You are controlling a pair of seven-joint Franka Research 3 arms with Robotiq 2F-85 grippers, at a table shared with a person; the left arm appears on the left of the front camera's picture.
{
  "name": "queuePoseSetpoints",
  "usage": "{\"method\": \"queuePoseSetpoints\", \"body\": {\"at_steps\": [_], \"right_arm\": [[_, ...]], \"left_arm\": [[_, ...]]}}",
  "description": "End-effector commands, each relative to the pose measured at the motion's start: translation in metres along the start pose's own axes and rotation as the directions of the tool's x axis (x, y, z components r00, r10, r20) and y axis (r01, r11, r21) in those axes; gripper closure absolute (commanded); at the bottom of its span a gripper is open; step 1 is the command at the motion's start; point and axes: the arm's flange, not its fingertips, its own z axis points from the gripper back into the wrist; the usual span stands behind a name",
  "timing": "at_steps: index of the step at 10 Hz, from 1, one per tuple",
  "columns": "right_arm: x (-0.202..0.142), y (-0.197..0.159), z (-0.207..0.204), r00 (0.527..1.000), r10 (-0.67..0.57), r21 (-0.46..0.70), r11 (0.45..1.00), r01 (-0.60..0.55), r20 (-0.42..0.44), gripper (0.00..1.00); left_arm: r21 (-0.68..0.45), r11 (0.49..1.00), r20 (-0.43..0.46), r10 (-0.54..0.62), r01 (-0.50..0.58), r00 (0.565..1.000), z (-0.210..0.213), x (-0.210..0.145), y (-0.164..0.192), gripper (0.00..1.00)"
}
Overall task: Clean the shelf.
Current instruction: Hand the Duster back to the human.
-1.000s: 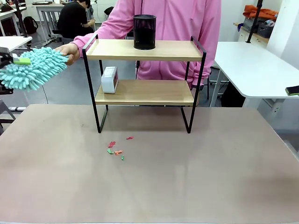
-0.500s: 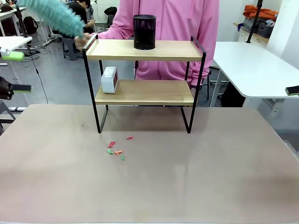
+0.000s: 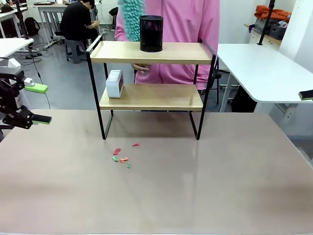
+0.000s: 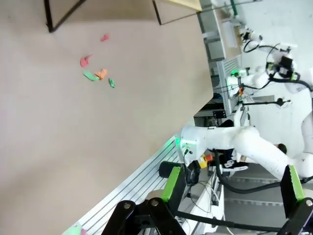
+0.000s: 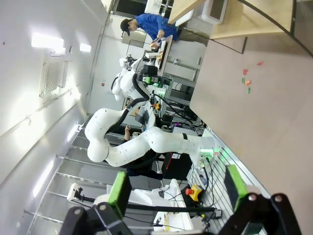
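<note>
A duster has clearly just been passed from the left gripper to the person here. The small two-tier rack with light wooden boards and a thin black metal frame (image 3: pixel 149 88) is stood at the far middle of the large tan tabletop (image 3: pixel 156 196), right in front of the person in the pink hoodie (image 3: pixel 176 19).

A fluffy teal microfibre duster (image 3: pixel 131 17) is held upright just behind the top board, beside the black mesh cylinder cup (image 3: pixel 151 33) parked on that board. The person's hand (image 3: pixel 142 69) can be seen through the frame, between the two boards. A small white boxy gadget (image 3: pixel 115 83) is sat on the left end of the lower board.

The left gripper (image 3: pixel 34 104) is in motion off the tabletop's left edge, well apart from the rack and left of it, with its green-padded fingers (image 3: pixel 37 88) spread wide and nothing between them. That looks like it's just let go of the duster. In the right wrist view, the right gripper (image 5: pixel 173 188) is also seen spread apart and empty, far back from the rack.

Some little red, orange and green paper scraps (image 3: pixel 122 155) are scattered on the tabletop just in front of the rack's left leg, so those would likely need dealing with too.
</note>
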Motion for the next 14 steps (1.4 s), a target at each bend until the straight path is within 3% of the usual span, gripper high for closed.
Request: {"method": "queuePoseSetpoints", "body": {"at_steps": [1,14], "right_arm": [[-0.0004,0.0011,0.0036,1.0,0.01,-0.009,1.0,-0.01,-0.018,0.0],[-0.0004,0.0011,0.0036,1.0,0.01,-0.009,1.0,-0.01,-0.018,0.0]], "left_arm": [[0.015,0.999,-0.008,-0.032,0.032,0.999,0.003,-0.0062,-0.0117,0.0],[0.015,0.999,-0.008,-0.032,0.032,0.999,0.003,-0.0062,-0.0117,0.0]]}}
